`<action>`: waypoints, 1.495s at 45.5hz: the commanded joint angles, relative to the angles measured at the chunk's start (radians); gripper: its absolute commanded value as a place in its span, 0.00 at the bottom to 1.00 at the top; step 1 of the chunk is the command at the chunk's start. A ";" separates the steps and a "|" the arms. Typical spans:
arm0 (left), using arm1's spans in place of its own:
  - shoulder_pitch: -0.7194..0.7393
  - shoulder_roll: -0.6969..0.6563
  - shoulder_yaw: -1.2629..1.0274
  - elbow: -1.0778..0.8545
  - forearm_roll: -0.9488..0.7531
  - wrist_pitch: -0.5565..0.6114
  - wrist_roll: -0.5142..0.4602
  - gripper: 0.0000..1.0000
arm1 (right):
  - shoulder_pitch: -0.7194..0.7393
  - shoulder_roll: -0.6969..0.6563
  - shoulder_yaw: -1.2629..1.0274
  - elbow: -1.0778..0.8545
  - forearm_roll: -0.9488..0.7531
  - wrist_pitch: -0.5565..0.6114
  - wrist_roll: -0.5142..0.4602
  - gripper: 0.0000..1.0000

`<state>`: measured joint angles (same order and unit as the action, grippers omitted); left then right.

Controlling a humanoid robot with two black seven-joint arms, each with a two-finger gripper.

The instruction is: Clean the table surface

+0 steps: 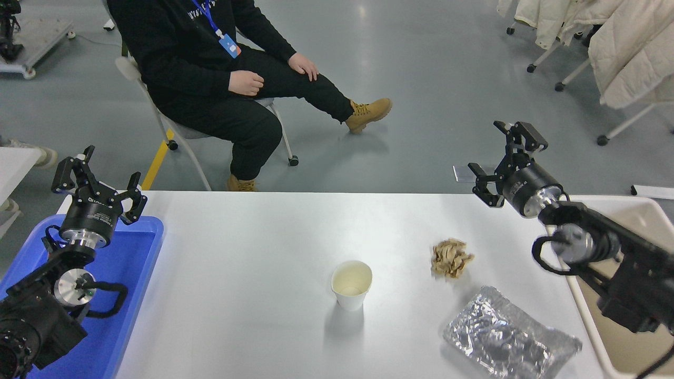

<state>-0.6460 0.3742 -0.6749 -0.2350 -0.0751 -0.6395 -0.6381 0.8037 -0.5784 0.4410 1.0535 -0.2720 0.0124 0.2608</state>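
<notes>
Both claws, left (97, 176) and right (506, 158), seemingly spread, raised.
</notes>
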 commanded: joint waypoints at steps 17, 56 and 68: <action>0.000 0.000 0.000 0.000 0.000 0.000 0.000 1.00 | 0.308 -0.091 -0.545 0.292 -0.797 0.044 -0.077 1.00; 0.000 0.000 0.000 0.000 0.000 -0.002 0.000 1.00 | 0.339 0.244 -0.696 0.154 -0.622 0.110 -0.311 1.00; 0.000 0.000 0.000 -0.001 0.000 -0.002 0.000 1.00 | 0.313 0.293 -0.686 0.112 -0.621 0.110 -0.325 1.00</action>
<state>-0.6457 0.3743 -0.6749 -0.2349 -0.0751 -0.6411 -0.6381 1.1427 -0.3318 -0.2499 1.2051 -0.9081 0.1211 -0.0415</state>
